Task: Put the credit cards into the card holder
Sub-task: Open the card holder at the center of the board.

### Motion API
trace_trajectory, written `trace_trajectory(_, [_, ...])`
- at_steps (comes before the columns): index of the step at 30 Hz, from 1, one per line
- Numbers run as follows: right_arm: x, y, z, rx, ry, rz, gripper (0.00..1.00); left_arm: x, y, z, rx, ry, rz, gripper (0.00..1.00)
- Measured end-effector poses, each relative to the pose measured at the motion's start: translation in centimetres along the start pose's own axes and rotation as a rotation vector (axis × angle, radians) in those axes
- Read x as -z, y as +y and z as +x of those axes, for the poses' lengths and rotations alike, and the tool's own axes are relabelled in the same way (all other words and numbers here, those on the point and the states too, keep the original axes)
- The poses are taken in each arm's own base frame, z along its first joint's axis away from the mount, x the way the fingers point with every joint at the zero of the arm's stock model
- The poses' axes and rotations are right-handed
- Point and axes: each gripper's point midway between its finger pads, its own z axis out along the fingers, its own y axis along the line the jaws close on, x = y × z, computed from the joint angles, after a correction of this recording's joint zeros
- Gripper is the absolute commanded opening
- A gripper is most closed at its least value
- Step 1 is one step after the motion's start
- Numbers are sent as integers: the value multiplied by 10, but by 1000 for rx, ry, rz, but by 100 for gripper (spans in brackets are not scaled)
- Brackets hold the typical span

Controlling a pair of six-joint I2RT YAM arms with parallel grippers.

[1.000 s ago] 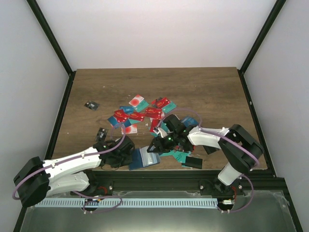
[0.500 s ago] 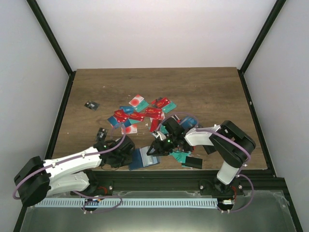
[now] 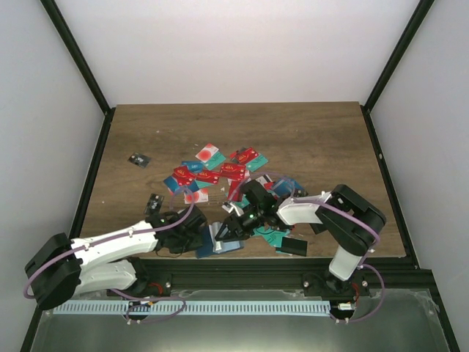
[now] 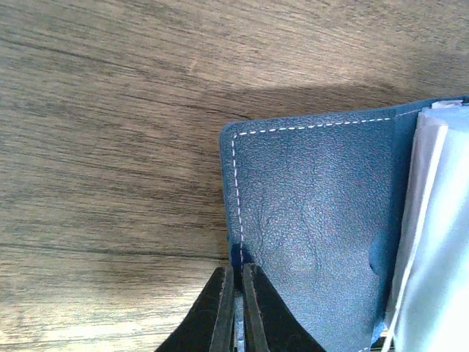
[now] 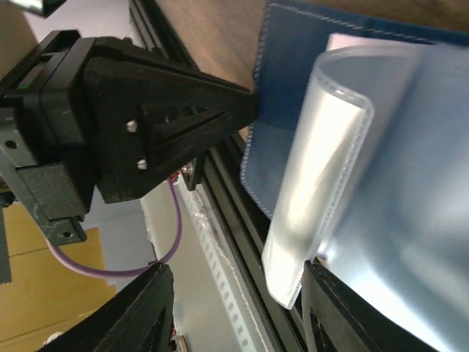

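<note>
The card holder (image 3: 222,245) lies open near the table's front edge; its blue leather (image 4: 308,213) fills part of the left wrist view, with clear sleeves (image 4: 440,220) on the right. My left gripper (image 4: 238,270) is shut on the holder's left edge (image 3: 196,236). My right gripper (image 3: 229,227) hovers over the holder, open (image 5: 234,270). A curled clear sleeve (image 5: 315,191) rises between its fingers and lies close to the right finger (image 5: 344,315). The credit cards (image 3: 220,172) lie in a red, teal and blue heap behind the holder. Some teal ones (image 3: 275,236) are partly hidden by the right arm.
A black card (image 3: 295,246) lies near the front edge on the right. Two black cards (image 3: 137,160) (image 3: 154,200) sit on the left of the table. The front frame rail (image 5: 234,242) runs just under the holder's edge. The left gripper's body (image 5: 146,139) is close beside the right one.
My right gripper has moved left and a little forward, further over the card holder. The left gripper has kept its grip and place.
</note>
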Motion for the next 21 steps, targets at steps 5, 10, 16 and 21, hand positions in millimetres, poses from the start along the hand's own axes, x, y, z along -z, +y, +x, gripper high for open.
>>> trace_trajectory(5, [-9,9,2,11,29,-54,50,-1,-2,-1,-11,-2,4,7])
trace_trajectory(10, [-20,6,1,-11,52,-97,49,-1,-6,-2,-19,-5,19,8])
trace_trajectory(16, [-30,5,-7,-40,61,-155,49,1,-13,-2,-30,-14,84,8])
trace_trajectory(21, [-37,0,-13,-61,61,-178,51,-3,-10,1,-24,-8,117,12])
